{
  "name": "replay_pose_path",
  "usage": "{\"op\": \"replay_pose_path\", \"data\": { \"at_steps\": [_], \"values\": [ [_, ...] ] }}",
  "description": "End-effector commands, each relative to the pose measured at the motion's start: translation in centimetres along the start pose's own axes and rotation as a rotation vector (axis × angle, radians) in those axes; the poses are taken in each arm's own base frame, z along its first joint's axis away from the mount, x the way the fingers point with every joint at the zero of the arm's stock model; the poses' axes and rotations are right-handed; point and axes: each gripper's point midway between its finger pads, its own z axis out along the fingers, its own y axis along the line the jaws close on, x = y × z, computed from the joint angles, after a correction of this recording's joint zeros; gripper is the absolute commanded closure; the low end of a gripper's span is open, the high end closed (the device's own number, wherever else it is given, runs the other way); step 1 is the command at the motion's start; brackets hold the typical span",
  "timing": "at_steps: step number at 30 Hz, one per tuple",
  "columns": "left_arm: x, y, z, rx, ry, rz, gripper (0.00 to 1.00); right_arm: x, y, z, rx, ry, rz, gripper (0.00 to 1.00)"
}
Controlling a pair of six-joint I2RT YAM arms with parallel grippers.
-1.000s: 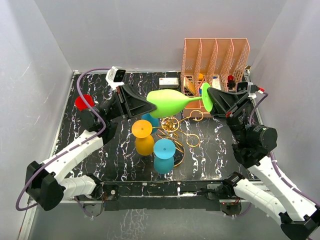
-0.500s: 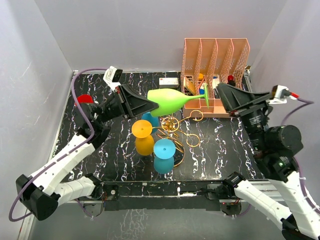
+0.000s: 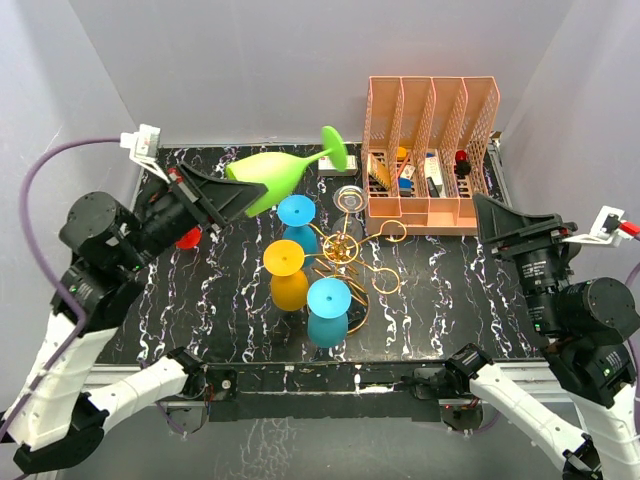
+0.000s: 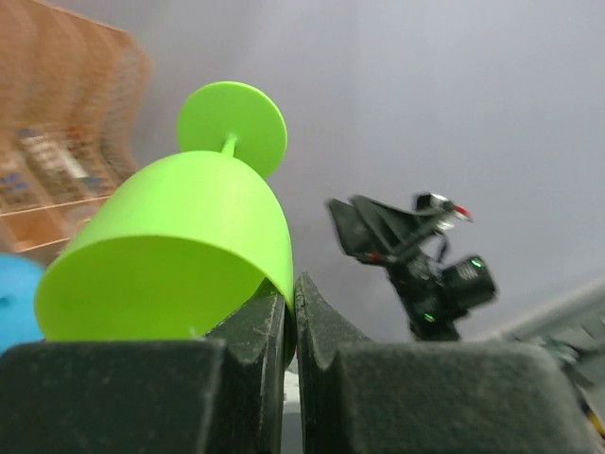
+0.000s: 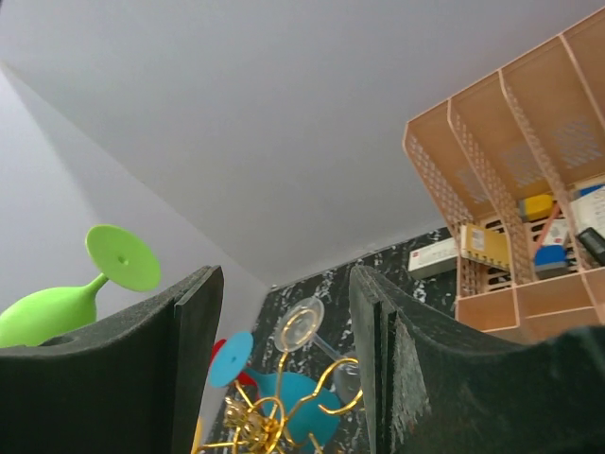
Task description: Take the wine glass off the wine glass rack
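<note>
My left gripper (image 3: 235,197) is shut on the rim of a lime green wine glass (image 3: 275,172), held in the air at the back left, clear of the rack, its foot pointing to the back right. In the left wrist view the glass (image 4: 180,246) fills the left, its wall pinched between the pads. The gold wire wine glass rack (image 3: 350,260) stands mid-table with orange (image 3: 287,272), blue (image 3: 328,308), a second blue (image 3: 297,220) and a clear glass (image 3: 349,199) hanging on it. My right gripper (image 3: 500,222) is open and empty, to the right of the rack.
An orange slotted file organizer (image 3: 430,150) with small items stands at the back right. A red object (image 3: 187,237) lies at the left under my left arm. A white box (image 3: 340,166) lies at the back. Grey walls close in three sides.
My left gripper has carried the green glass left and back, away from the rack. My right gripper let go of its foot and drew back to the right, open.
</note>
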Motion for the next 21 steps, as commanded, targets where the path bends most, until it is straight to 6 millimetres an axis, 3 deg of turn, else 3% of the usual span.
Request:
{"op": "replay_pose_path", "data": {
  "at_steps": [1, 4, 6, 10, 13, 18, 21],
  "values": [
    [-0.3, 7.5, -4.3, -0.468, -0.009, 0.106, 1.00, 0.2, -2.1, -0.6, 0.062, 0.007, -0.138, 0.39],
    [-2.0, 10.8, -8.1, -0.743, -0.068, 0.158, 1.00, 1.7, -3.2, -0.6, 0.083, 0.051, -0.187, 0.39],
    [-2.9, 11.9, -10.5, -0.870, -0.109, 0.172, 1.00, 2.5, -3.7, -0.5, 0.085, 0.073, -0.229, 0.39],
    [-3.0, 13.6, -13.3, -1.020, -0.117, 0.196, 1.00, 2.7, -4.7, -0.4, 0.122, 0.078, -0.282, 0.39],
    [-1.1, 15.6, -14.0, -1.110, -0.050, 0.173, 1.00, 3.3, -4.9, -0.2, 0.124, 0.091, -0.279, 0.39],
    [2.2, 19.3, -14.7, -1.297, 0.113, 0.149, 1.00, 6.0, -5.2, 0.3, 0.102, 0.172, -0.292, 0.39],
    [3.8, 21.2, -14.2, -1.365, 0.217, 0.160, 1.00, 7.5, -5.3, 0.5, 0.087, 0.224, -0.304, 0.39]
  ]
}}
